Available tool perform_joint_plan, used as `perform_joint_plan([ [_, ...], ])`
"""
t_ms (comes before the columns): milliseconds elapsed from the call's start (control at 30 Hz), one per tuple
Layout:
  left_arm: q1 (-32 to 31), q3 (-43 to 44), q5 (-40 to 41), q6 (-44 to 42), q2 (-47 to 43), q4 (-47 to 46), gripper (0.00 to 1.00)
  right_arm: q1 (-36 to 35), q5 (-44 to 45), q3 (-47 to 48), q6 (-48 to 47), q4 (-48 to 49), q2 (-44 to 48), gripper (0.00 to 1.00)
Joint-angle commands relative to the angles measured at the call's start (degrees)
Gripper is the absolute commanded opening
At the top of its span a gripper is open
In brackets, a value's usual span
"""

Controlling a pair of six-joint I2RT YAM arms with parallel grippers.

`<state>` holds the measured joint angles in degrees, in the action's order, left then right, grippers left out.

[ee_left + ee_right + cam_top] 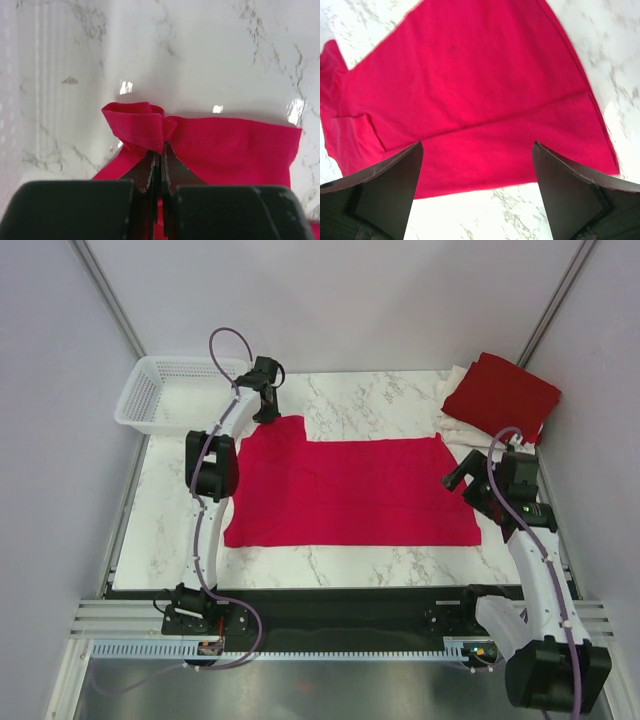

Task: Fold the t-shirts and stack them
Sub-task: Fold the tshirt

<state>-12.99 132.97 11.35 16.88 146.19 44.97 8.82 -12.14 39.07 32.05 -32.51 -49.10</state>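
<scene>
A bright crimson t-shirt [350,490] lies spread flat across the marble table [370,400]. My left gripper [266,412] is at its far left sleeve, shut on a bunched fold of the sleeve's hem [145,122]; the jaws [162,150] are pinched together on the cloth. My right gripper [455,478] hovers open just above the shirt's right edge, with crimson cloth [470,90] and bare marble showing between its fingers [477,144]. A darker red folded t-shirt [500,395] rests on white folded t-shirts [455,425] at the far right corner.
A white plastic mesh basket [165,390] stands at the far left corner, right beside the left arm. Grey walls close in on the table's sides and back. The arm bases and a cable rail [330,625] run along the near edge.
</scene>
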Motion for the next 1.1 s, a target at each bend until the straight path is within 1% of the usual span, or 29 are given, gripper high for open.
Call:
perform_joint_plan([
  [0, -0.28, -3.66, -0.63, -0.8, -9.59, 1.44, 0.02, -5.29, 9.66, 8.8, -0.68, 2.45, -6.84, 0.98],
  [67, -0.36, -4.9, -1.42, -1.41, -11.18, 1.52, 0.02, -6.62, 11.08, 11.89, -0.85, 2.8, -11.96, 0.98],
  [100, -0.28, -6.22, -1.51, -1.5, -11.89, 1.44, 0.02, -6.88, 11.35, 14.52, -1.03, 4.98, -16.85, 0.95],
  [133, -0.36, -7.01, -1.6, -1.5, -13.2, 1.52, 0.02, -7.67, 11.79, 16.2, -1.2, 5.61, -19.6, 0.94],
  [167, -0.37, -8.76, -1.51, -1.68, -14.08, 1.44, 0.02, -8.11, 12.49, 20.04, -1.73, 6.49, -22.24, 0.9],
  [200, -0.37, -9.82, -1.25, -1.68, -14.87, 1.52, 0.02, -8.38, 15.1, 22.26, -2.34, 6.67, -27.75, 0.9],
  [233, -0.37, -10.88, -0.73, -1.77, -16.45, 1.52, 0.02, -10.38, 16.52, 24.71, -2.96, 6.41, -30.76, 0.89],
  [267, -0.28, -12.54, -0.28, -2.2, -17.07, 1.44, 0.02, -11.01, 18.02, 29.52, -3.4, 5.36, -33.58, 0.86],
  [300, -0.28, -13.25, 0.33, -2.38, -17.6, 1.44, 0.02, -11.63, 20.64, 31.66, -4.27, 5.01, -39.08, 0.85],
  [333, -0.19, -13.78, 1.03, -2.99, -18.39, 1.52, 0.02, -12.59, 21.97, 33.6, -4.45, 4.57, -41.75, 0.85],
  [367, -0.28, -14.66, 1.47, -3.17, -18.57, 1.52, 0.02, -12.95, 23.55, 37.01, -4.37, 3.69, -46.48, 0.83],
  [500, -0.02, -16.95, 5.16, -3.87, -20.42, 1.52, 0.02, -13.39, 25.23, 41.96, -3.84, 3.86, -54.93, 0.78],
  [633, 0.25, -18.71, 9.11, -5.1, -21.38, 1.52, 0.02, -13.48, 26.2, 45.56, -3.84, 4.04, -60.05, 0.76],
  [800, 1.74, -19.32, 10.35, -6.25, -21.91, 1.7, 0.02, -13.57, 25.77, 49.61, -3.14, 4.12, -64.8, 0.76],
  [867, 2.01, -19.93, 14.03, -7.3, -21.91, 1.79, 0.02, -13.48, 25.24, 51.01, -2.7, 3.86, -66.38, 0.76],
  [933, 2.36, -20.29, 15.79, -8.27, -22.18, 1.79, 0.02, -13.56, 24.36, 51.63, -2.35, 3.95, -67.09, 0.76],
  [1067, 2.71, -20.64, 15.72, -8.53, -22.7, 1.87, 0.02, -13.57, 24.53, 53.47, -1.82, 4.03, -68.93, 0.76],
])
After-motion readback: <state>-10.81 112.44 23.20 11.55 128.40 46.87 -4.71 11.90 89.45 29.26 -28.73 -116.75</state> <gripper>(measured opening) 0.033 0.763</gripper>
